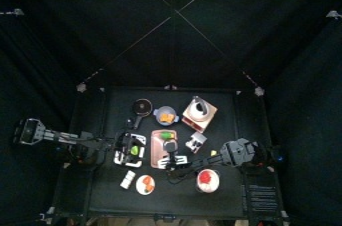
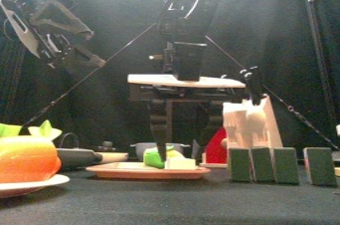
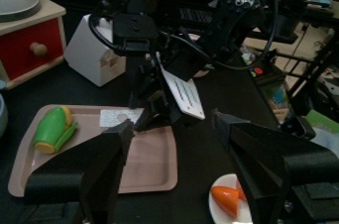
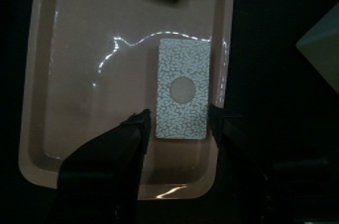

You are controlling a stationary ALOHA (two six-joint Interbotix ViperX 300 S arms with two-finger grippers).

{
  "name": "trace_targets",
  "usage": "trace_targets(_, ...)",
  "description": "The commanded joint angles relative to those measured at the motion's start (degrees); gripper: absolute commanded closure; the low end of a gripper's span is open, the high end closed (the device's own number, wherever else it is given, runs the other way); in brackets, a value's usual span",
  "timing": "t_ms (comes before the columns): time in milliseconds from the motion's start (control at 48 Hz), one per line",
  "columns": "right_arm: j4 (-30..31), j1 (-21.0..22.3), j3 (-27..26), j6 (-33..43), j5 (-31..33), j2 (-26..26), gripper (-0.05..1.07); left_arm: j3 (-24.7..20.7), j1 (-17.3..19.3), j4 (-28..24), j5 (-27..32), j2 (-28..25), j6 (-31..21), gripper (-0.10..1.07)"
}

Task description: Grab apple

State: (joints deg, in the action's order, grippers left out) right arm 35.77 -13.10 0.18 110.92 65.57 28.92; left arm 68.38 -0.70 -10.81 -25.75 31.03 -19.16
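Note:
The apple is a red round fruit on a white plate at the table's front right, with no gripper on it. My right gripper is open and hangs over the pink tray, its jaws on either side of a speckled card. It also shows in the top view and the front view. My left gripper is open and empty high above the table, left of the tray. An orange-red piece on a white plate shows in the left wrist view; I cannot tell whether it is the apple.
A corn cob lies on the tray. An orange round item sits on a plate at the front left. A red and white toy cabinet, a white toaster-like piece, green blocks and a bowl stand around.

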Motion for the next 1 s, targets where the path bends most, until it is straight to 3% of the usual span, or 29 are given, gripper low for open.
trace_targets(0,0.62,0.35,-1.32,-1.23,0.18,-2.29,0.18,-0.62,0.09,0.00,-0.18,0.18,0.00,0.00)
trace_targets(417,1.93,-0.62,-3.60,-14.33,3.78,-7.21,0.19,-0.53,0.09,0.00,-0.18,0.18,0.00,0.00)
trace_targets(979,3.34,-17.93,-2.90,-13.10,19.86,-13.71,0.19,-0.44,0.09,0.09,-0.26,0.18,-0.09,0.00)
